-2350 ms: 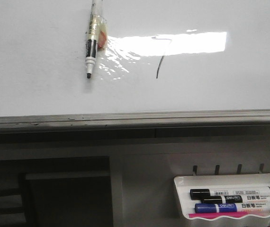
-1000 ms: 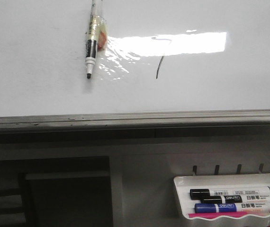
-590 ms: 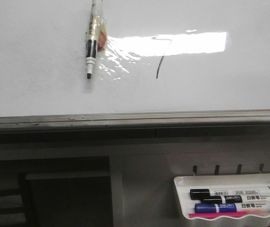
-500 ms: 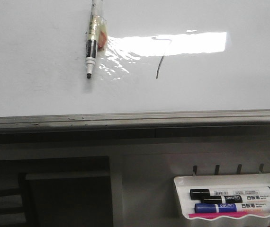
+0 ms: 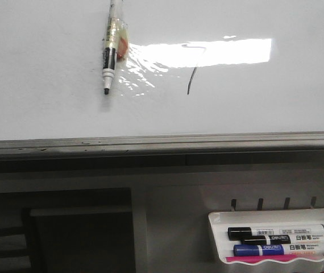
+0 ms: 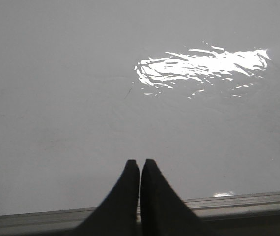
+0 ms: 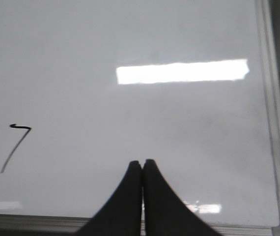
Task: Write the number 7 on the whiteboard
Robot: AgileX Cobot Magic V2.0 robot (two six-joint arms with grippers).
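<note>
The whiteboard [image 5: 48, 68] fills the upper part of the front view, with a grey metal lower edge strip [image 5: 162, 142]. The number 7 [image 5: 192, 74] is drawn on it in thin dark stroke, its top bar inside a glare patch. It also shows in the right wrist view [image 7: 16, 146]. A marker [image 5: 111, 54] wrapped in clear tape lies on the board left of the 7, tip down. My left gripper [image 6: 140, 162] is shut and empty over the blank whiteboard [image 6: 56, 98]. My right gripper [image 7: 142, 162] is shut and empty over the whiteboard [image 7: 154, 118], right of the 7.
A white plastic marker tray [image 5: 275, 216] hangs below the board at the lower right, holding black and blue markers [image 5: 281, 232]. A dark recess [image 5: 65, 227] lies below the board at the left. The board's right frame edge [image 7: 270, 123] shows in the right wrist view.
</note>
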